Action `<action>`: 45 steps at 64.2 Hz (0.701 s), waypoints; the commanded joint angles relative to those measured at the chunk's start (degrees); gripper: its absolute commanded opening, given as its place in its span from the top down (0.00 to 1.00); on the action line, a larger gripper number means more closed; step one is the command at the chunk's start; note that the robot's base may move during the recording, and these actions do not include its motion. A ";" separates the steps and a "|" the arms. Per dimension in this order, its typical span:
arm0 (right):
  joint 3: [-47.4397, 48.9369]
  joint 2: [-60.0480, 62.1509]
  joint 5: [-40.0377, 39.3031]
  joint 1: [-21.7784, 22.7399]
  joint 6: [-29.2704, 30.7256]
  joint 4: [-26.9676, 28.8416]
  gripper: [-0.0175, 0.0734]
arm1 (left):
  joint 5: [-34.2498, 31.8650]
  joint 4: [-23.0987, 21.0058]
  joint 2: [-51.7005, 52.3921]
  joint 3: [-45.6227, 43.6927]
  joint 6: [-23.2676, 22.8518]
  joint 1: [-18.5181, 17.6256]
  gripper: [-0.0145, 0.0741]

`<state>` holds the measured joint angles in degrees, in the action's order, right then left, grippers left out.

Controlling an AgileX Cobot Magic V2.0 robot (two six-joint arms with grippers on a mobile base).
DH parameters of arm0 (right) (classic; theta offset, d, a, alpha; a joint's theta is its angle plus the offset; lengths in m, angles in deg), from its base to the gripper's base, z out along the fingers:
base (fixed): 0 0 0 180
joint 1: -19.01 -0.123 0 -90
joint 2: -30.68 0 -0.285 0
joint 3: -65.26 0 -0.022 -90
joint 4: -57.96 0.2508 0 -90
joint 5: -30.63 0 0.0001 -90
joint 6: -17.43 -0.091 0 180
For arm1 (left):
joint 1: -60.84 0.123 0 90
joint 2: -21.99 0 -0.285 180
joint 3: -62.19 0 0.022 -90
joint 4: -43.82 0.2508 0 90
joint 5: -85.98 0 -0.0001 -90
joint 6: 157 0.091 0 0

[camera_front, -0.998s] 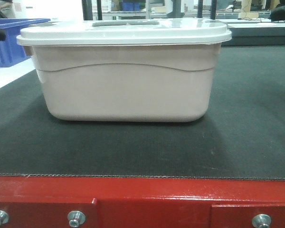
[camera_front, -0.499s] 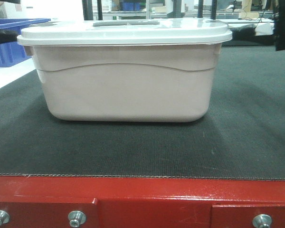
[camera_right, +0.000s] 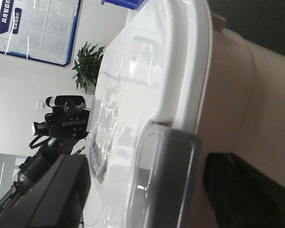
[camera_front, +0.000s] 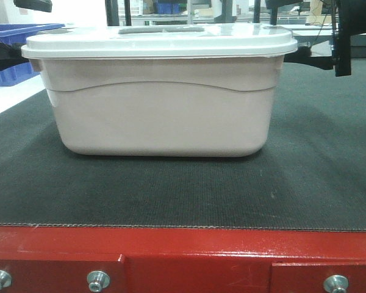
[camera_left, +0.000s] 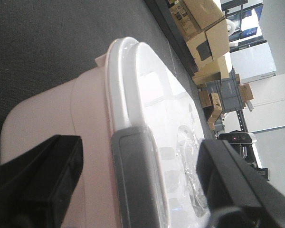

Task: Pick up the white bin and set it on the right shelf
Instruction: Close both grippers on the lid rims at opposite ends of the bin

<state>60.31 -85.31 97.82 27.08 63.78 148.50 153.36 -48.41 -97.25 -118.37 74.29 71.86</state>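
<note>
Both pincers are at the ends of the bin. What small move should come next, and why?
Probably close both. The left pincer and right pincer are open, each straddling a grey tab on the bin, not yet gripping.

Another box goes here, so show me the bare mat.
Widest bare mat lies between the white bin and the red table edge. More lies right of the bin; a narrower strip on its left. Crowded at both lid ends, where the open left gripper and right gripper straddle the rim.
</note>
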 commanded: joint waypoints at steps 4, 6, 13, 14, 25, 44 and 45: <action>1.69 2.64 3.51 -0.13 1.08 4.57 0.16 | 4.41 -3.81 2.84 -1.82 0.43 -0.37 0.39; 1.69 2.64 3.51 -0.13 1.08 4.57 0.16 | 4.41 -3.81 2.84 -1.82 0.43 -0.41 0.39; 1.69 2.64 3.51 -0.13 1.08 4.57 0.16 | 4.41 -3.56 2.84 -1.82 0.43 -0.97 0.39; 1.69 2.64 3.51 -0.13 1.08 4.57 0.16 | 4.41 -3.58 2.84 -1.82 0.43 -1.08 0.39; 1.69 2.64 3.58 -0.13 1.08 4.57 0.16 | 4.54 -1.81 2.84 -1.82 0.43 -2.67 0.39; 1.69 2.64 3.61 -0.13 1.08 4.57 0.16 | 4.54 -1.46 2.84 -1.82 0.43 -3.30 0.41; 1.69 2.64 3.61 -0.13 1.08 4.57 0.16 | 4.54 -1.46 2.84 -1.82 0.43 -3.30 0.41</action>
<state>60.31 -85.31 97.73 26.81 64.06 148.59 153.26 -45.93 -97.25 -118.37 74.38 68.77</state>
